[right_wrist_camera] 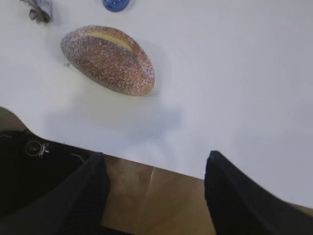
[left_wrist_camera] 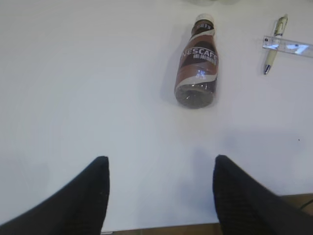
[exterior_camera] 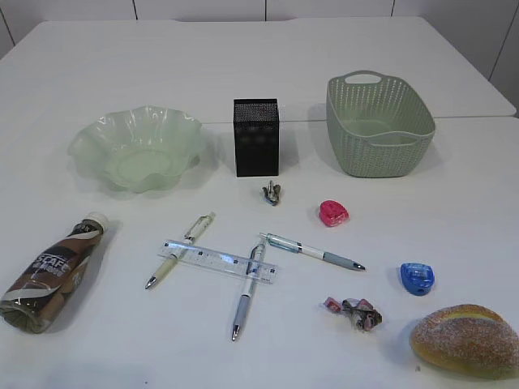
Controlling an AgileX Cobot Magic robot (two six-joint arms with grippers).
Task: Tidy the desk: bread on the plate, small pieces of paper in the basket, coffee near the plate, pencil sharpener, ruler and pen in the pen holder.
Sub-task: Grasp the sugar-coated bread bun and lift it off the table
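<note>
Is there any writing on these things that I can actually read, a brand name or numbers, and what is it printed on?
"NESCAFE": white capitals on the dark label of the coffee bottle, lying on its side; clearest in the left wrist view.
A smaller white line under the brand: too blurred to read.
Ruler: black scale marks show, but the numbers are too small to read.
Crumpled paper wads: printed, nothing legible.
Pens, sharpeners, basket, plate: no writing visible.

White desk [exterior_camera: 454,186]; pale green plate [exterior_camera: 136,146]; sage woven-look basket [exterior_camera: 378,123]; black mesh pen holder [exterior_camera: 256,136]; golden-brown, sugar-dusted bread [exterior_camera: 464,339]; brown coffee [exterior_camera: 53,271].
</note>
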